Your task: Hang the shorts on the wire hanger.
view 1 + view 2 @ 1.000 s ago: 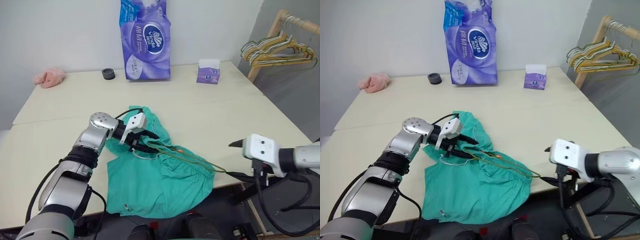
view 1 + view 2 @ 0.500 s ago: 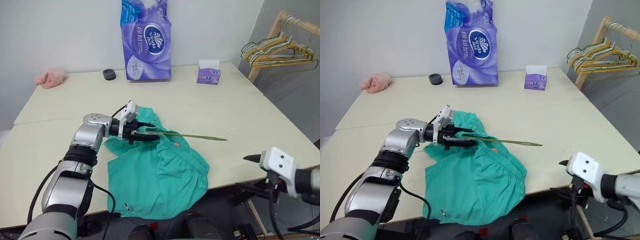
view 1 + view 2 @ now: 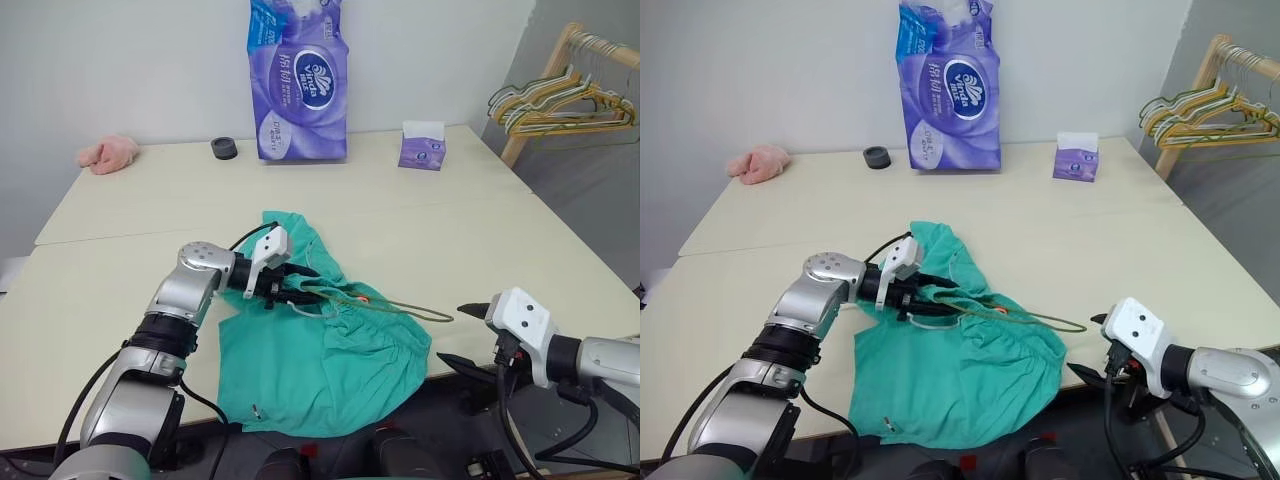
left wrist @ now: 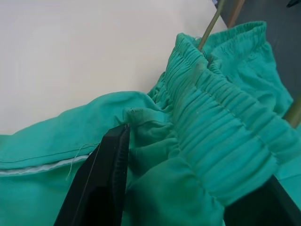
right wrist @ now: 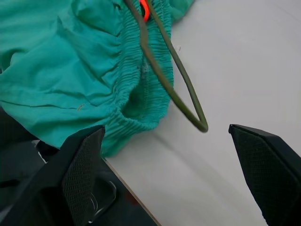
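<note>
**Hanger threaded in the waistband, right jaws wide**

You have the shorts [image 3: 320, 350] lying on the near edge of the counter [image 3: 480, 230], their lower part hanging over that edge. Your left gripper [image 3: 285, 288] sits at the far left of the shorts, its jaws half open at the hook end of the wire hanger [image 3: 400, 308] amid the gathered waistband. The hanger runs right from there through the waistband, and its far corner pokes out onto bare counter. Your right gripper [image 3: 462, 335] hovers just off the near right edge, jaws spread wide and empty, pointing at that exposed hanger corner.
</note>
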